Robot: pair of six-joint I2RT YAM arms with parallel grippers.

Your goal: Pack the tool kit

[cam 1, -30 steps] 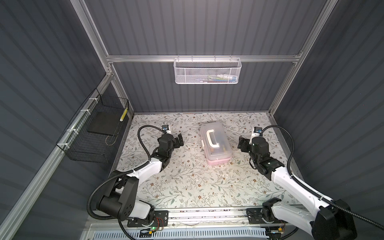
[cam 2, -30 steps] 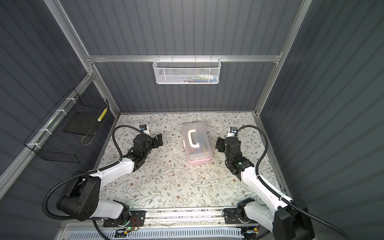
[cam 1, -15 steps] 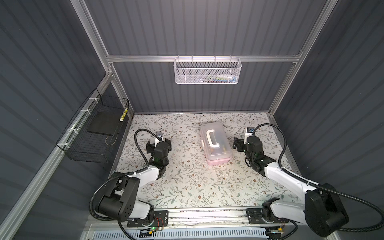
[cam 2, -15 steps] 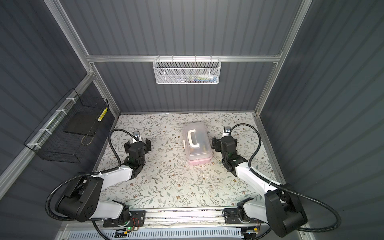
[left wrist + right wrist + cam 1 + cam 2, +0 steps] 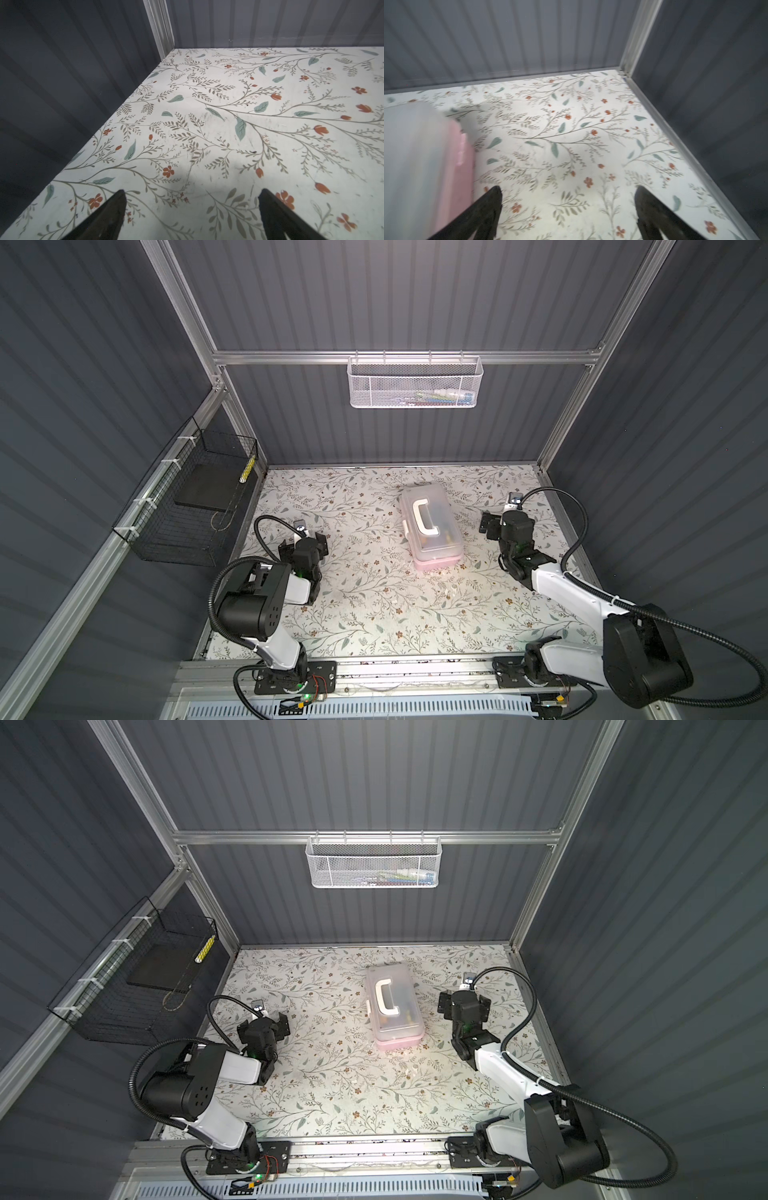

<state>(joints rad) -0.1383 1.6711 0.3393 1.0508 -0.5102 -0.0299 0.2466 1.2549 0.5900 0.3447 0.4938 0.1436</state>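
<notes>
The tool kit point(image 5: 430, 526) point(image 5: 395, 1006) is a small box with a pink base, a frosted lid shut on it and a white handle on top. It sits on the floral mat, right of centre. Coloured items show faintly through the lid. My left gripper point(image 5: 303, 541) point(image 5: 264, 1024) hangs low over the mat, well to the left of the box. It is open and empty, with only mat between its fingers point(image 5: 192, 197). My right gripper point(image 5: 505, 519) point(image 5: 463, 1003) is just right of the box, also open and empty point(image 5: 569, 195). The box's blurred side point(image 5: 425, 155) fills one edge of the right wrist view.
A white mesh basket point(image 5: 415, 383) point(image 5: 372, 863) hangs on the back rail with some coloured slim items inside. A black wire basket point(image 5: 195, 506) point(image 5: 141, 986) on the left wall holds a dark slab and a yellow slim thing point(image 5: 248, 470). Grey ribbed walls enclose the mat.
The left arm has folded back and its gripper has moved left, away from the box. The right gripper stayed beside the box and opened wider, while its arm shifted.
</notes>
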